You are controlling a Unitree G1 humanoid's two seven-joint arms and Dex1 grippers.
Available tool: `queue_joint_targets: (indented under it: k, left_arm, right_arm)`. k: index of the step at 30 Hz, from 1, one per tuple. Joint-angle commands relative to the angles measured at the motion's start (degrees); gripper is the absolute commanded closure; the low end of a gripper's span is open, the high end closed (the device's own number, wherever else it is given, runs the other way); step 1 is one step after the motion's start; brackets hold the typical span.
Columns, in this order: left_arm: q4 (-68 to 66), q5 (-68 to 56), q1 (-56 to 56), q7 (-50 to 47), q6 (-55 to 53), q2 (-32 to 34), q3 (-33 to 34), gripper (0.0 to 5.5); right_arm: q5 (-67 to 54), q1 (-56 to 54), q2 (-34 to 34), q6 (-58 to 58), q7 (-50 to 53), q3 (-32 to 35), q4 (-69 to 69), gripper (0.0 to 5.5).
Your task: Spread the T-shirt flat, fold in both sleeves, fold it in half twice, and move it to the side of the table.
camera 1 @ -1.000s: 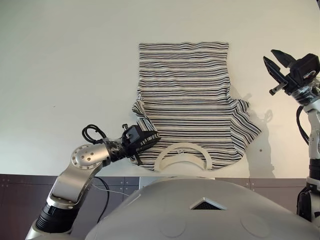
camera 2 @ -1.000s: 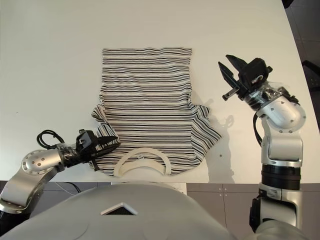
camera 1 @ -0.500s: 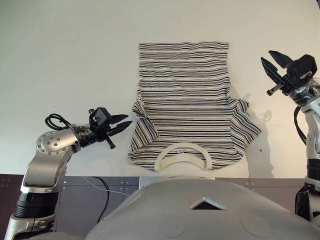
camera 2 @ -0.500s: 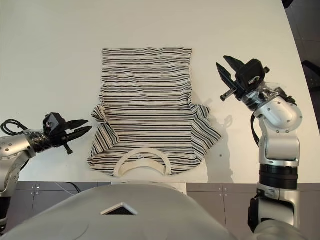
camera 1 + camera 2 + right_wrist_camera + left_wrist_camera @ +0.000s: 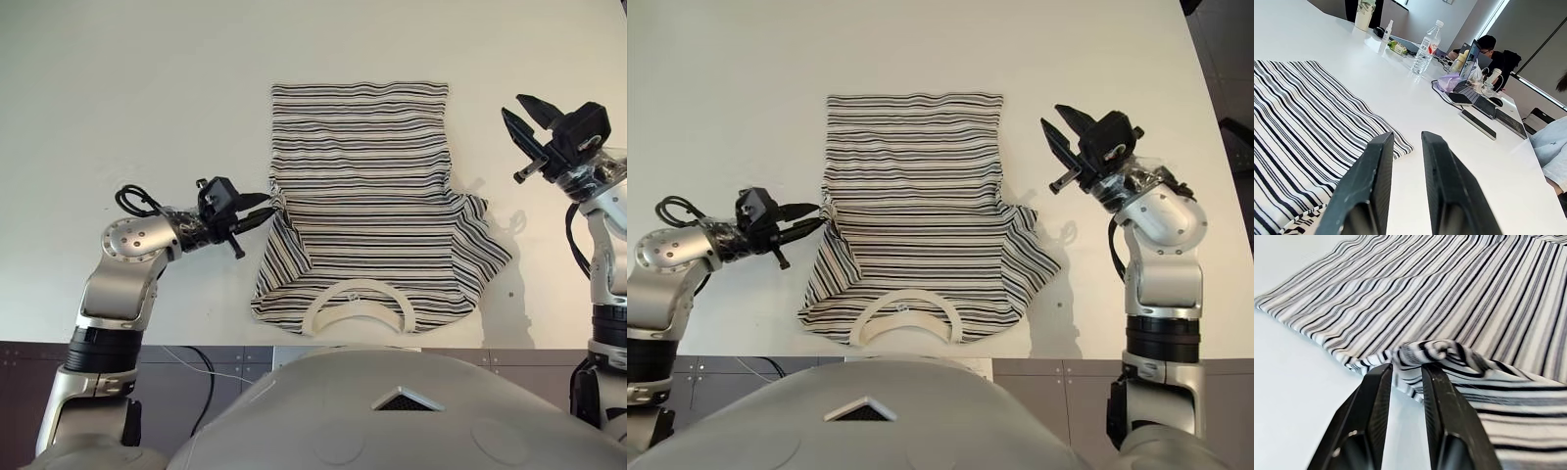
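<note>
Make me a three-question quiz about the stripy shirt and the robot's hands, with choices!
1. Where is the black two-finger left gripper? A) at the left edge of the striped cloth T-shirt B) on its collar C) at its far hem
2. What colours are the T-shirt's stripes? A) red and yellow B) black and white C) green and blue
3. How is the black two-finger right gripper? A) pinching a sleeve B) holding a bottle C) open, holding nothing
Answers: 1 A, fingertips at the bunched left edge. 2 B, dark and pale bands. 3 C, fingers spread above the white table.
</note>
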State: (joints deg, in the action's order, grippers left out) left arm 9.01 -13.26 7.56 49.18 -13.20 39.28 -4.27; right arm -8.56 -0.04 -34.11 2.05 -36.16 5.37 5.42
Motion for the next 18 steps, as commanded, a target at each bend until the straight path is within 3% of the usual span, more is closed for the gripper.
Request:
queue_joint_targets:
  k: [1, 11, 15, 18]
  left_arm:
    - [-1.2, 2.1, -2.7, -1.1, 1.1, -1.4, -1.5, 4.42]
    - [-10.7, 15.7, -1.8, -7.9, 8.7, -5.0, -10.3, 4.42]
    - [-8.1, 15.0, 0.4, -8.8, 9.2, -3.7, -8.2, 4.42]
    - [1.0, 12.3, 8.2, -10.4, 6.8, -2.2, -2.7, 4.42]
  right_arm:
    - [0.8, 0.0, 0.6, 0.8, 0.1, -0.7, -0.7, 4.47]
    - [0.6, -0.9, -0.1, 1.6, -0.9, -0.9, -2.2, 4.47]
    - [-1.8, 3.4, -1.9, -0.6, -2.5, 1.8, 0.7, 4.47]
    - [-9.7, 14.8, -2.1, -9.1, -4.3, 6.7, 9.4, 4.47]
